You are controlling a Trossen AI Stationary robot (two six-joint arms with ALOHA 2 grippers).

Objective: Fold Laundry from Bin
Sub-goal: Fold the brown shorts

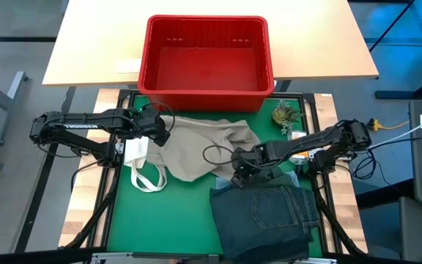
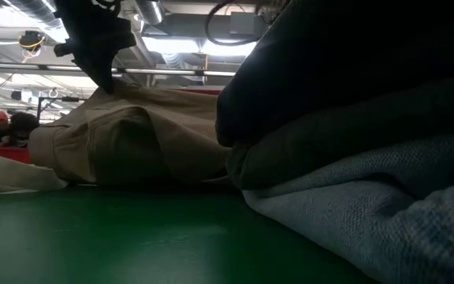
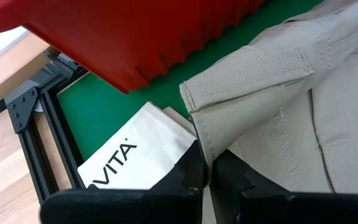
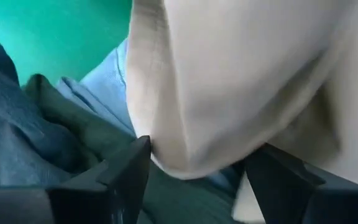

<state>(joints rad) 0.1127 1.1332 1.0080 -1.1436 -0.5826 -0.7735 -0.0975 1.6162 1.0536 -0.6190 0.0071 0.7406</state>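
The left gripper is pinched tight on the left edge of the khaki piece. Its fingers squeeze a stitched hem. Just under them lies a white bag with black letters.

The right gripper is at the other side of the khaki piece, low near the front. Its fingers are spread wide, with a fold of khaki cloth bulging between them. I cannot tell if they are squeezing it.

The khaki piece lies crumpled on the green mat. Its long way runs across the table, from one gripper to the other. Its back edge is just in front of the red bin.

The bin sits at the back with its long side across the table. I see nothing in it.

The jeans sit folded at the front right, on top of other dark clothes. The pockets face up. A small plant sits to the right of the bin.
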